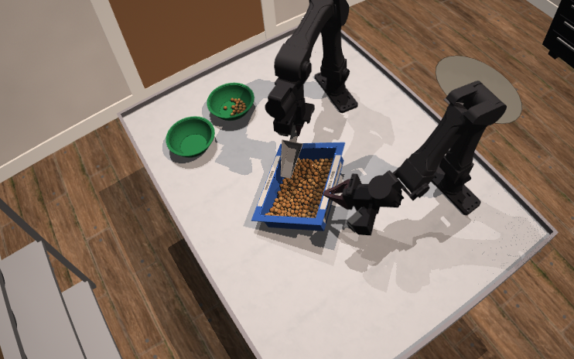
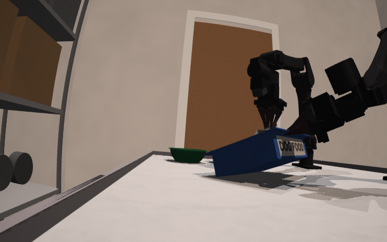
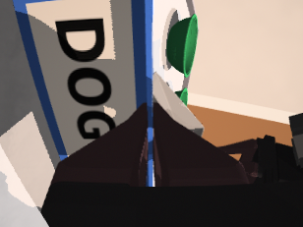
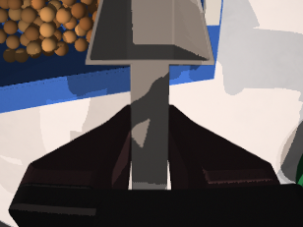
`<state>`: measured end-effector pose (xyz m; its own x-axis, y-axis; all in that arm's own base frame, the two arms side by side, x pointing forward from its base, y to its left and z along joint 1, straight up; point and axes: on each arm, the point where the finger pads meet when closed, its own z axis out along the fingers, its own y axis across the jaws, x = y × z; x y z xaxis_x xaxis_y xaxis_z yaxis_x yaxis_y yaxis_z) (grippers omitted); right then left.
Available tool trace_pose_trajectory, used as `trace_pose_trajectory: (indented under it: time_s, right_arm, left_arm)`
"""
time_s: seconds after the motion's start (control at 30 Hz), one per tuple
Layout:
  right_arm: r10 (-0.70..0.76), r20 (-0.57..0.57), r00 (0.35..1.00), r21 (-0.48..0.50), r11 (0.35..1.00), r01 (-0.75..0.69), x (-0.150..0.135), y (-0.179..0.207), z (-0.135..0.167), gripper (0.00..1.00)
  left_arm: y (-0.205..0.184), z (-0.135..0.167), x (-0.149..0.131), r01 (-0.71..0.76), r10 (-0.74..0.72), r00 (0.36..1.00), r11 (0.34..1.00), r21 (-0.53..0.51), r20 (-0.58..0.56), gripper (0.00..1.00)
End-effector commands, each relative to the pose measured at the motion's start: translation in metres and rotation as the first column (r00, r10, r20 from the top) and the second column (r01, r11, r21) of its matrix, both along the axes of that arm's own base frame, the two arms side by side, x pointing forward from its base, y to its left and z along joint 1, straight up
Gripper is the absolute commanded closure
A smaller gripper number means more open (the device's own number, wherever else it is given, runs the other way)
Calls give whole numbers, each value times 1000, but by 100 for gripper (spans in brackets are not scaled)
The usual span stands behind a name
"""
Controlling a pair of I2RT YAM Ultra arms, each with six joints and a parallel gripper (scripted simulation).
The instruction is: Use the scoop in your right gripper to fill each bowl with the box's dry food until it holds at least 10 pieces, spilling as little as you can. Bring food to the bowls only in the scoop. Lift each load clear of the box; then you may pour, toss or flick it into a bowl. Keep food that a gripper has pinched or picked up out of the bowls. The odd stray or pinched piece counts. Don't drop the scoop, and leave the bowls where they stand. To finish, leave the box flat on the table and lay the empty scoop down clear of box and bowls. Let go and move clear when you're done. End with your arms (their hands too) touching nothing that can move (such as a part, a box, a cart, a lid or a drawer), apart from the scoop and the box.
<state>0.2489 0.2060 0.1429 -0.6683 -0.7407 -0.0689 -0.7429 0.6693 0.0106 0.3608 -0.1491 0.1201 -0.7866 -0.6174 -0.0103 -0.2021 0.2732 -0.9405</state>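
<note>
The blue box (image 1: 299, 186) of brown dry food is tilted, its right side lifted. My left gripper (image 1: 331, 192) is shut on the box's right wall, which shows as a thin blue edge between the fingers in the left wrist view (image 3: 150, 151). My right gripper (image 1: 292, 136) is shut on the handle of the grey scoop (image 1: 290, 158). The scoop points down into the box's far left corner and looks empty in the right wrist view (image 4: 151, 17). The far green bowl (image 1: 230, 100) holds several pieces. The near green bowl (image 1: 189, 136) is empty.
The right arm's base (image 1: 336, 90) stands behind the box and the left arm's base (image 1: 463, 196) to its right. The table's raised rim (image 1: 144, 169) runs close behind the bowls. In the exterior view the box's DOG FOOD label (image 2: 291, 146) faces the camera.
</note>
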Motion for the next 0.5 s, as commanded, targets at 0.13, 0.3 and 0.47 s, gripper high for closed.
trace_pose_trajectory:
  time_s: [0.13,0.3,0.47]
  right_arm:
    - [-12,34,999,14,1000,12,12,6,6,100]
    - [4,1,1000,-19,1000,-4,9,11,-4,100]
    - [4,-6,1000,-30,1000,-5,11,14,-12,100]
  left_arm:
    - [-6,42,11,39,-38,987,999,-2,154,100]
    - [-6,42,11,39,-38,987,999,-2,154,100]
    - [-6,42,11,39,-38,987,999,-2,154,100]
